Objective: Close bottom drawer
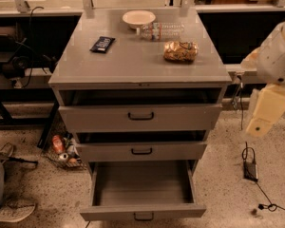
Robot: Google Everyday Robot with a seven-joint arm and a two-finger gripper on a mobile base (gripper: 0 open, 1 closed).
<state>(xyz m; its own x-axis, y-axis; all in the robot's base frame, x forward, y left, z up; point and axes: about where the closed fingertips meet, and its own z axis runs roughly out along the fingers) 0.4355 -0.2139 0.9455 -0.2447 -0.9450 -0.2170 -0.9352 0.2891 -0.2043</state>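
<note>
On the grey tabletop (133, 63) are a pale bowl (138, 18), a clear bottle (162, 31) lying down, a black bar (102, 44) and a snack bag (180, 51). A shoe (12, 212) lies on the floor.

My cream-coloured gripper (260, 123) hangs to the right of the grey metal cabinet (133, 70), clear of it. Its shell is smooth, matt plastic. The cabinet's top is painted sheet metal, smooth with a dull sheen. The pulled-out bottom drawer (109, 212) is the same plain grey metal, matt inside and on its front, with a small black loop handle (143, 216). On top lie a pale round bowl (138, 18), perhaps glazed ceramic, a glossy clear plastic bottle (162, 31), a shiny crinkled gold-brown bag (180, 51) and a faintly glossy flat black wrapper (102, 43). The speckled floor (228, 184) looks like polished stone.
</note>
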